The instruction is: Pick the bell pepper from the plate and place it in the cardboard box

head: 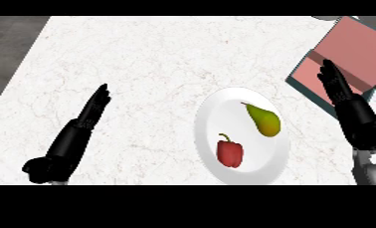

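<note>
A red bell pepper [230, 153] lies on the near half of a white plate [220, 110], with a green-yellow pear [265, 119] beside it toward the far right. The cardboard box [345, 53], pink inside with grey walls, stands at the far right corner of the counter. My right hand [345, 103] is open with straight fingers, right of the plate and reaching over the near edge of the box. My left hand [77, 132] is open too, fingers straight, held above the counter well left of the plate. Neither hand touches the pepper.
The white marble counter [147, 62] stretches wide to the left and behind the plate. Its left edge runs diagonally at the far left, with dark floor beyond.
</note>
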Motion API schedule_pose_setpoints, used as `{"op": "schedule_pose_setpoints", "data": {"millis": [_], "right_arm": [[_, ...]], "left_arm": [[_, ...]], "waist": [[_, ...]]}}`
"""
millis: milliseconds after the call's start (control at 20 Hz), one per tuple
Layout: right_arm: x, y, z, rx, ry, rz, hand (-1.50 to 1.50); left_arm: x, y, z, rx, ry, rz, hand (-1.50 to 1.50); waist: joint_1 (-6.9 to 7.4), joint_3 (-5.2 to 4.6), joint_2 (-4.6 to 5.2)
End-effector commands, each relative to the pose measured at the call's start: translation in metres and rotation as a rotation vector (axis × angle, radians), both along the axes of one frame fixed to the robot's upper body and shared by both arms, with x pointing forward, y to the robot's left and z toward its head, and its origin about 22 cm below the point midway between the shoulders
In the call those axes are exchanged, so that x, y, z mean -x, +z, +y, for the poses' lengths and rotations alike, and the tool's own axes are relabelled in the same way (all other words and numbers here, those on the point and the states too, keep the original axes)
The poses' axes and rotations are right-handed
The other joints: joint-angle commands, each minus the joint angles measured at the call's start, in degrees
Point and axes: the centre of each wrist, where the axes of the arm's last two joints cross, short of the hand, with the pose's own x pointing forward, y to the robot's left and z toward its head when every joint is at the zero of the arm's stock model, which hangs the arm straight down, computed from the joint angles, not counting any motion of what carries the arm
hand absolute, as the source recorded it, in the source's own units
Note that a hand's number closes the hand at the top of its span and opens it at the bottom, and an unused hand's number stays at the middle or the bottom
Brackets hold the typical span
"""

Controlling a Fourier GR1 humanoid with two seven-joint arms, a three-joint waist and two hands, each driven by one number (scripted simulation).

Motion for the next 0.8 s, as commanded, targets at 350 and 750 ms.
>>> {"op": "schedule_pose_setpoints", "data": {"millis": [350,750], "right_arm": [[0.019,0.130,0.035,0.576,-0.060,-0.380,-1.50],[0.093,0.132,0.092,0.863,0.115,-0.419,-1.50]], "left_arm": [[-0.030,0.038,0.031,-0.187,0.003,-0.118,0.00],[-0.057,0.041,0.027,-0.157,-0.035,-0.149,0.00]], "waist": [[-6.80,-1.52,-1.95],[-4.61,-0.97,-0.53]]}}
